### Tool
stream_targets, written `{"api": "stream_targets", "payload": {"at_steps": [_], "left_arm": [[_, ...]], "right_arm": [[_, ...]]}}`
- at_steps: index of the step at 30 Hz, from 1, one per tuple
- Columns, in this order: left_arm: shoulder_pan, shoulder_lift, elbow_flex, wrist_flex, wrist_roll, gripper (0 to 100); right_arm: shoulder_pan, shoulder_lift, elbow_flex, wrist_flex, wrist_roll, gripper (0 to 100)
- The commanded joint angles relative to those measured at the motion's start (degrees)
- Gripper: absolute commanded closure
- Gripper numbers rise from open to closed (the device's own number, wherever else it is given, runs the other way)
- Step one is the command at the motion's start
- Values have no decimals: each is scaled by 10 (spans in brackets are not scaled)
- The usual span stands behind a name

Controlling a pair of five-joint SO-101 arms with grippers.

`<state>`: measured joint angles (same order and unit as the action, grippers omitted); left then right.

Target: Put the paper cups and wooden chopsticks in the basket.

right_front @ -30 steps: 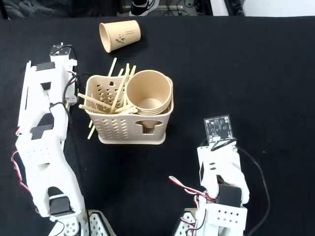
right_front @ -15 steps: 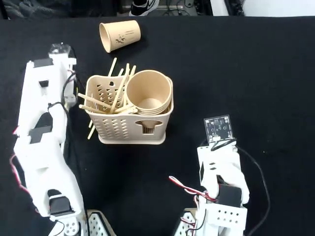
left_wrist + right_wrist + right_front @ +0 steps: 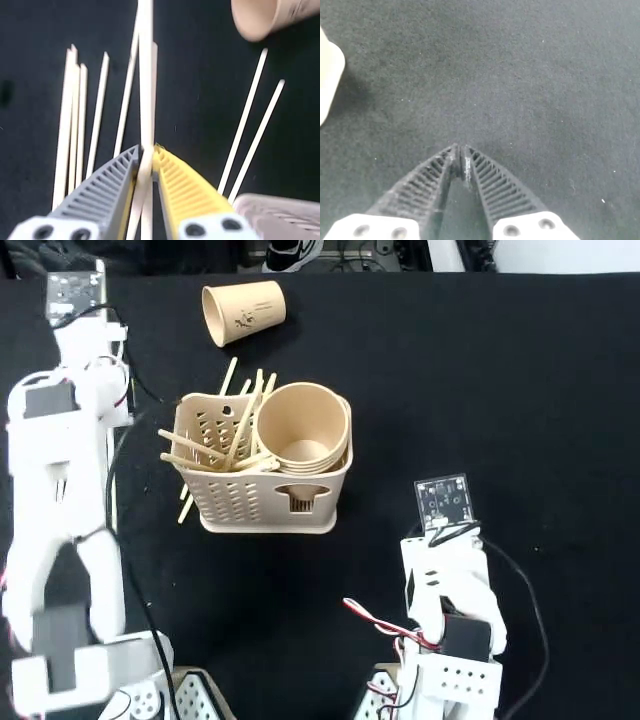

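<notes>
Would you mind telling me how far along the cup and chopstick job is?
Done: stacked tan paper cups and several wooden chopsticks sit in the beige perforated plastic basket. In hand: the left gripper is shut on two pale wooden chopsticks. Left: a paper cup lying on its side and loose chopsticks on the black table.

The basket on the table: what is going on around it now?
The left claw is shut on two wooden chopsticks, with loose chopsticks lying on the black table nearby. The basket holds stacked paper cups and a bundle of chopsticks. A lone paper cup lies on its side beyond the basket. The right claw is shut and empty over bare table.
</notes>
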<state>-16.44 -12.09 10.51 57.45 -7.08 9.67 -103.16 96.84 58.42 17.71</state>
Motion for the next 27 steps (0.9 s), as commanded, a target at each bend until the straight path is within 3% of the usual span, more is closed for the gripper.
{"api": "stream_targets", "payload": {"at_steps": [1,15,24,27], "left_arm": [[-22,-129,55,-67,44,972],[-18,-391,68,-102,130,972],[116,-509,67,-122,131,973],[164,-525,73,-166,131,973]], "right_arm": [[-8,-29,-2,3,0,986],[-8,-29,-2,3,0,986],[-8,-29,-2,3,0,986],[-8,-29,-2,3,0,986]]}}
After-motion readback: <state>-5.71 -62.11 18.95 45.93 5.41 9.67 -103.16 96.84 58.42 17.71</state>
